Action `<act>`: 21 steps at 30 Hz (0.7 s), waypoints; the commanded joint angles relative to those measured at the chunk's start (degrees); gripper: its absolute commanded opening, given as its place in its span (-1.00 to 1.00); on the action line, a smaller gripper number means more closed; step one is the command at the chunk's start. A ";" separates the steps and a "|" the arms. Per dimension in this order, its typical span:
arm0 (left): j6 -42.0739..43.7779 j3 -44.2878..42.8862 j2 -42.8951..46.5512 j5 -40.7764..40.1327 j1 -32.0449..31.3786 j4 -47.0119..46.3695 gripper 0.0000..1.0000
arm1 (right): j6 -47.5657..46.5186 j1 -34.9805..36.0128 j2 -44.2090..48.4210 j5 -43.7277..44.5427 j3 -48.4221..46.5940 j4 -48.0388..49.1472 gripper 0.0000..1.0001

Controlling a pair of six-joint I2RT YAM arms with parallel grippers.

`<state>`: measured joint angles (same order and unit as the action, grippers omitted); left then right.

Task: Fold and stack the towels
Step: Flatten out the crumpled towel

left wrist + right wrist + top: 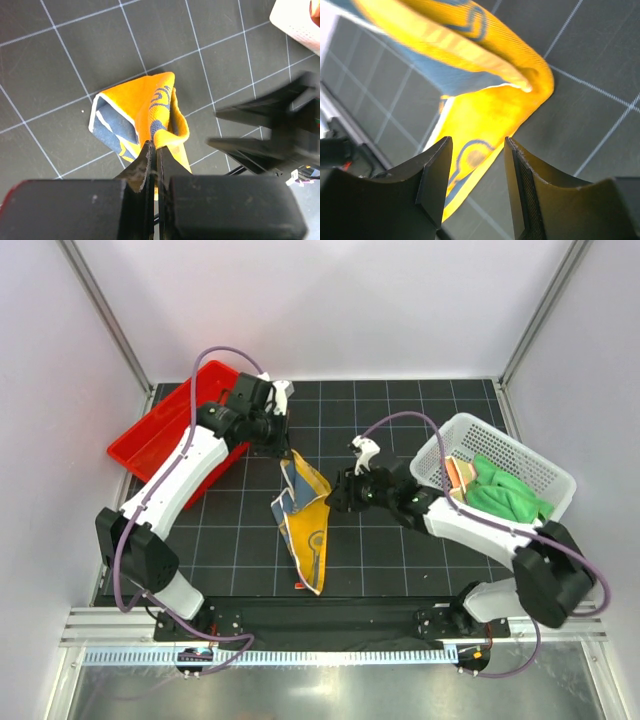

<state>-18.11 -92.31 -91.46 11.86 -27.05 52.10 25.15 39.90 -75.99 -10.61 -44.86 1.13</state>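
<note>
Yellow-orange towel [305,525] hangs crumpled from the left tool [154,150], which is clamped tight on its upper edge; its lower end lies on the bench [400,560]. The right tool [477,144] has its jaws parted beside the fold, gripping nothing.

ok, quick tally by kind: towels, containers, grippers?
Towels: 3 (yellow towel, green towel, pastel towel)
Containers: 2 (red tray, white basket)
Grippers: 2 (left gripper, right gripper)
Total: 7
</note>
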 commanded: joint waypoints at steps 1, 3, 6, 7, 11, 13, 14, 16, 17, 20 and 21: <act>0.26 0.20 0.32 1.42 1.73 -3.14 -1.00 | -3.34 -0.26 -5.04 -0.72 -3.90 9.33 0.05; 0.44 0.64 0.06 1.41 2.35 -3.32 -1.00 | -4.05 -1.22 -9.17 -2.91 -5.58 9.42 0.05; 0.79 0.73 -0.56 2.20 3.32 -3.58 -1.00 | -5.19 -2.19 -12.60 -5.90 -6.99 10.82 0.06; 0.88 0.64 -0.91 2.21 3.58 -3.49 -1.00 | -5.54 -2.54 -13.22 -6.96 -6.82 11.87 0.07; 1.58 0.29 -1.70 2.73 4.46 -3.58 -1.00 | -5.81 -5.97 -15.24 -10.83 -5.68 14.16 0.10; 2.11 0.38 -1.88 2.73 4.72 -3.49 -1.00 | -5.90 -7.64 -16.64 -12.75 -5.76 15.13 0.11; 2.29 0.38 -2.14 2.82 4.81 -3.58 -1.00 | -5.99 -7.99 -17.52 -14.94 -6.20 15.22 0.11; 2.55 0.47 -2.41 2.73 4.81 -3.40 -1.00 | -6.60 -8.26 -19.89 -17.15 -7.51 14.87 0.07; 2.64 0.55 -2.58 2.73 4.90 -3.32 -1.00 | -6.69 -8.17 -20.42 -19.08 -7.87 14.96 0.04; 2.90 0.73 -2.93 2.64 4.99 -3.32 -1.00 | -6.16 -8.17 -22.36 -20.94 -8.22 16.19 -0.07; 2.90 0.82 -3.02 2.64 5.07 -3.32 -1.00 | -6.08 -8.17 -22.80 -21.12 -8.22 16.71 -0.09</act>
<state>-16.29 -91.64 -94.26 13.34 -22.48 50.52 20.01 31.40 -98.35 -27.35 -51.00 13.43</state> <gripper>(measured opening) 0.020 0.465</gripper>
